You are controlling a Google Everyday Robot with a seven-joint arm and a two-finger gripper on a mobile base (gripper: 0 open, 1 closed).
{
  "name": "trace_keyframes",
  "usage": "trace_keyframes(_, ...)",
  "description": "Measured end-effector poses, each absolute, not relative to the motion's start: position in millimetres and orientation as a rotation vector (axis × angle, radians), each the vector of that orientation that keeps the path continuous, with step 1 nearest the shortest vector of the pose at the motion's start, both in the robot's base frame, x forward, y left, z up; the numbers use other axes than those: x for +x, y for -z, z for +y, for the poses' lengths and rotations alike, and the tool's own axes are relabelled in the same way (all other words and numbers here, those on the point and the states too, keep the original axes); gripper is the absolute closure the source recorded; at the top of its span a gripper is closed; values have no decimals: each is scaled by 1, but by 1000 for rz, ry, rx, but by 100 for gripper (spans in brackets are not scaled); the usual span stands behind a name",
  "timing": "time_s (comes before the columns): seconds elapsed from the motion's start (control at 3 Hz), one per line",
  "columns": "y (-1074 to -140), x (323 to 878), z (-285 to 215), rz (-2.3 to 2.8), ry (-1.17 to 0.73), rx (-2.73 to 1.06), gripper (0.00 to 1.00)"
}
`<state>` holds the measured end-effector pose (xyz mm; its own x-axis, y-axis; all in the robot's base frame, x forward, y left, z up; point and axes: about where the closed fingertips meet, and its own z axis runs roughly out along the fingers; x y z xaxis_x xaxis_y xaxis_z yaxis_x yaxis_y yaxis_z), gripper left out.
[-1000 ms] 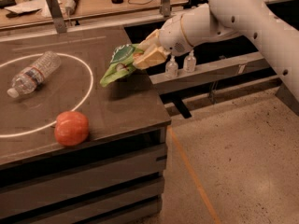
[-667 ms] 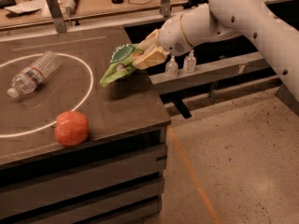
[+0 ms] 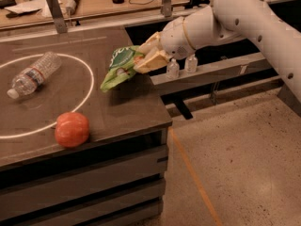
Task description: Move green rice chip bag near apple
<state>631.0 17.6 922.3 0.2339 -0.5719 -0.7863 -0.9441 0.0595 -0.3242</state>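
The green rice chip bag [image 3: 119,67] is a crinkly light-green pouch with a dark green round logo. It hangs tilted just above the right part of the dark tabletop [image 3: 127,107]. My gripper [image 3: 143,59] is shut on the bag's right end, with the cream fingers [image 3: 153,60] pinching it. The white arm reaches in from the upper right. The apple [image 3: 72,129], round and orange-red, sits near the table's front edge, down and to the left of the bag, well apart from it.
A clear plastic water bottle [image 3: 33,74] lies on its side inside a white painted circle [image 3: 87,86] on the left. Two small bottles [image 3: 181,66] stand on a ledge to the right. A cluttered bench [image 3: 89,4] runs behind. The table's right edge drops to the floor.
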Motion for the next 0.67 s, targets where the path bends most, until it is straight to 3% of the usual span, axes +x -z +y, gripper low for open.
trace_keyframes(0.67,-921,608,16,1359,-572,-1684,100)
